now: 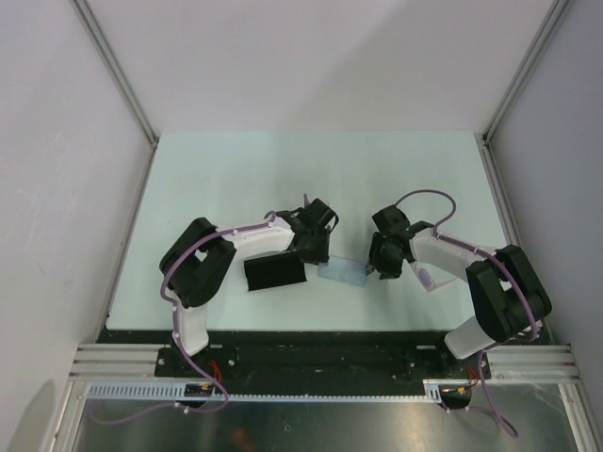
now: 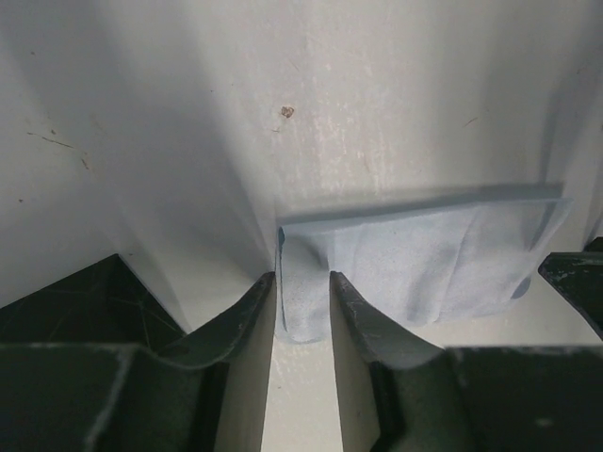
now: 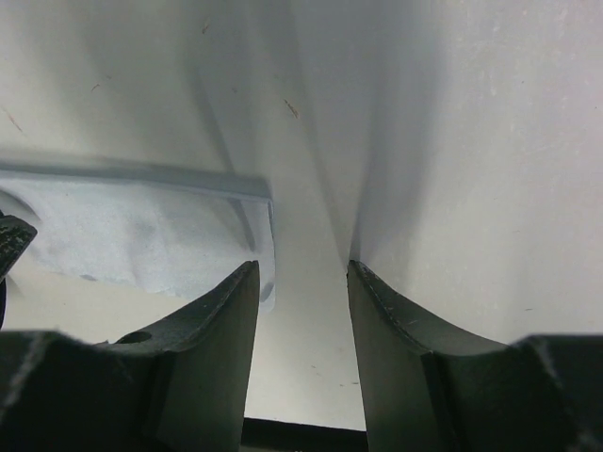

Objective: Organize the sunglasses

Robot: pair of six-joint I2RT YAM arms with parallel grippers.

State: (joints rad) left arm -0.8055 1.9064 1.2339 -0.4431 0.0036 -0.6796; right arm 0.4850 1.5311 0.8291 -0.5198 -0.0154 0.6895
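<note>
Straddling the cloth point(image 2: 424, 264) corner, the left end effector point(image 2: 302, 279) is not pinching it; its jaws are apart. Beside it, the right end effector point(image 3: 301, 269) stands released.

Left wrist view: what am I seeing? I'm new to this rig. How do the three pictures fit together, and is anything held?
Two robot arms are bolted at the near edge of the table. The top picture looks down from above; the other two come from wrist cameras, dark fingers at the bottom. On the table lie a black case, a pale blue cloth and, by the right arm, what looks like the sunglasses. The left gripper straddles the cloth's edge, jaws apart. The right gripper is open beside the cloth, empty.
</note>
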